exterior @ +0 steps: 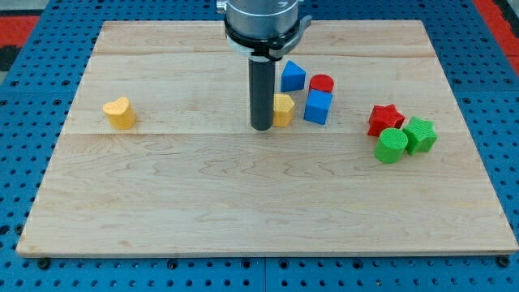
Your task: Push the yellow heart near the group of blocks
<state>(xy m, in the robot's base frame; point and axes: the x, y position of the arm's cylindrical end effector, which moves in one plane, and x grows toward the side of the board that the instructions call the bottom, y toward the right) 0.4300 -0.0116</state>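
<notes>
The yellow heart (119, 113) lies alone at the view's left on the wooden board (243, 211). My tip (261, 127) is near the board's middle, far to the right of the heart. It stands just left of a second yellow block (284, 109), partly hiding it. That block belongs to a group with a blue triangular block (293, 76), a red cylinder (322, 83) and a blue cube (318, 106).
A second cluster sits at the view's right: a red star (384, 119), a green cylinder (392, 146) and a green star-shaped block (420, 135). A blue pegboard (32, 81) surrounds the board.
</notes>
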